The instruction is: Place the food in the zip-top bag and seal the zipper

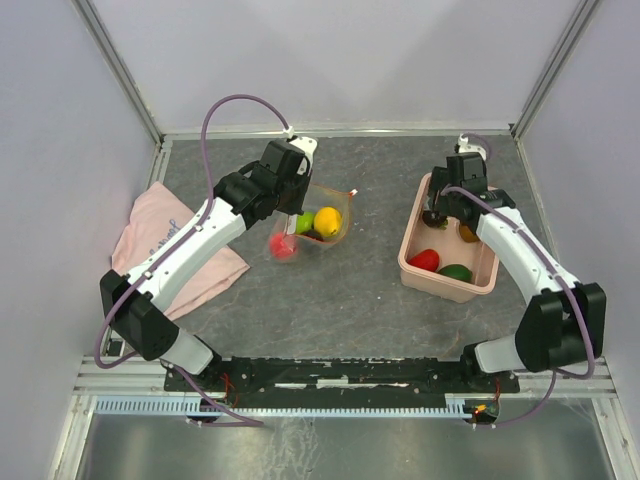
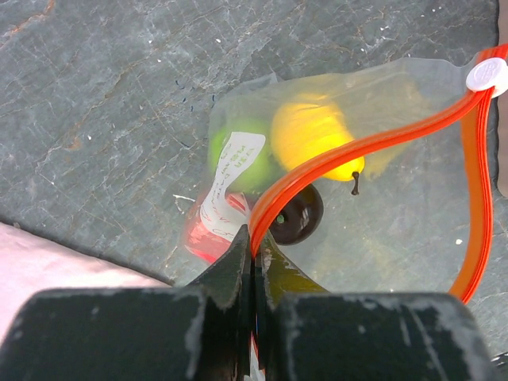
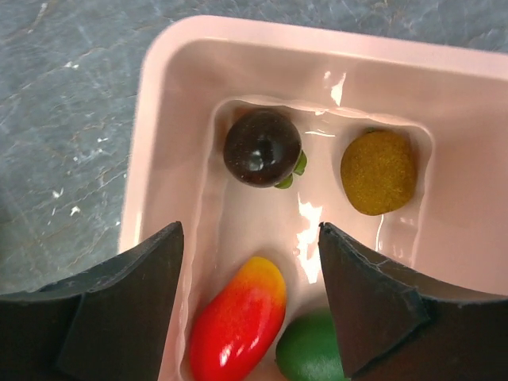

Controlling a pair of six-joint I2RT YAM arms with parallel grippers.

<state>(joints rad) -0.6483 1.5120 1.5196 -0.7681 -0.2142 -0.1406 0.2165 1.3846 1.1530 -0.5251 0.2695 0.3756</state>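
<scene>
The clear zip-top bag (image 1: 315, 222) lies at centre left and holds a yellow fruit (image 1: 327, 219), a green one (image 1: 303, 222), a red one (image 1: 284, 246) and a dark purple one (image 2: 297, 214). My left gripper (image 2: 255, 238) is shut on the bag's red-orange zipper (image 2: 357, 147), whose mouth gapes open; its white end piece (image 2: 486, 75) lies far right. My right gripper (image 3: 250, 238) is open over the pink bin (image 1: 410, 250), above a red-yellow fruit (image 3: 238, 321), a green one (image 3: 308, 351), a dark purple one (image 3: 262, 148) and a brownish-yellow one (image 3: 379, 171).
A pink cloth (image 1: 165, 245) lies at the left under my left arm. White walls and metal frame rails enclose the grey slate tabletop (image 1: 350, 300).
</scene>
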